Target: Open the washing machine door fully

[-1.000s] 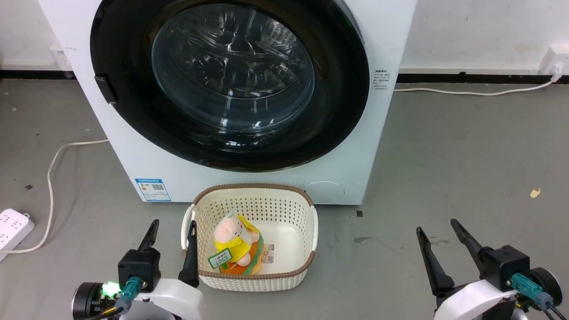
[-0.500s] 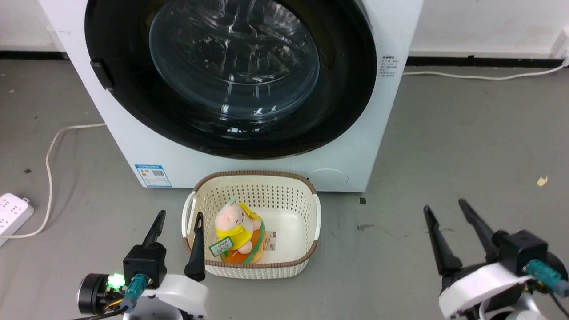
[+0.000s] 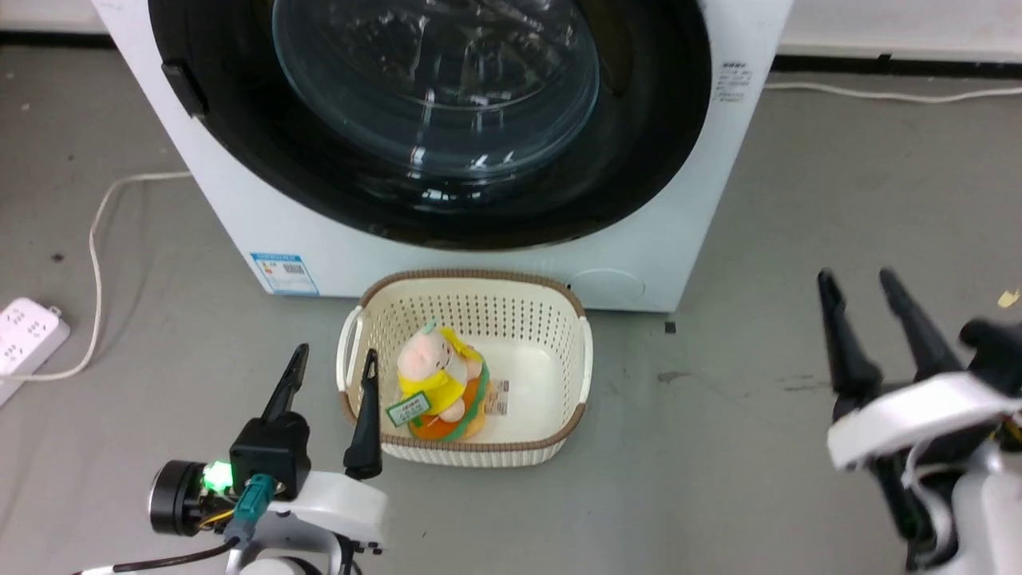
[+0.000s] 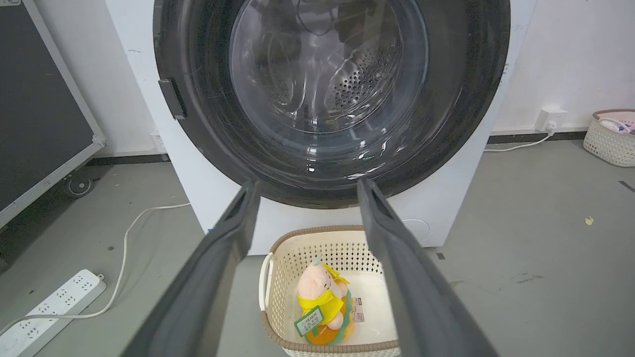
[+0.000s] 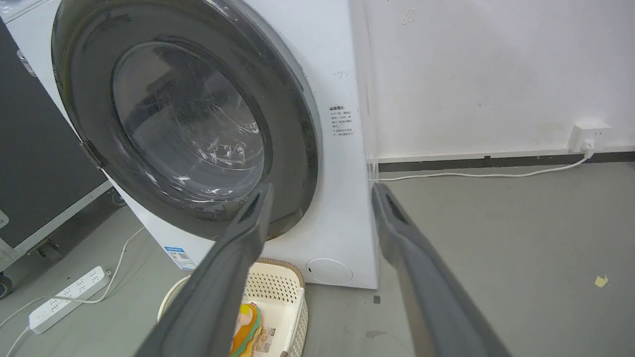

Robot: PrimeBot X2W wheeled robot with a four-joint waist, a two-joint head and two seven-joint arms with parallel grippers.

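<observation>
Plainly, the washing machine door (image 3: pixel 435 104) sat shut, flush against the white washing machine (image 3: pixel 343 259), and took up the 12 o'clock part of the head view. Its dark latch tab (image 3: pixel 180 88) lay at the door's 9 o'clock edge. Below the door, at its 5 o'clock, was a small round white flap (image 3: pixel 607 285), and at its 7 o'clock a blue label (image 3: pixel 283 273). On the grey floor (image 3: pixel 758 200), just in front of the machine, stood a cream perforated basket (image 3: pixel 471 455) with a brown rim, holding a plush toy (image 3: pixel 435 375) in yellow. The left gripper (image 3: pixel 335 351) hovered at 7 o'clock of the view, jaws wide and empty, one finger overlapping the basket's left rim. The right gripper (image 3: pixel 855 275) was at 4 o'clock, well apart from the basket, jaws wide and holding nothing. A white power strip (image 3: pixel 28 335) lay at 9 o'clock, its cable (image 3: pixel 100 231) running toward the machine.
</observation>
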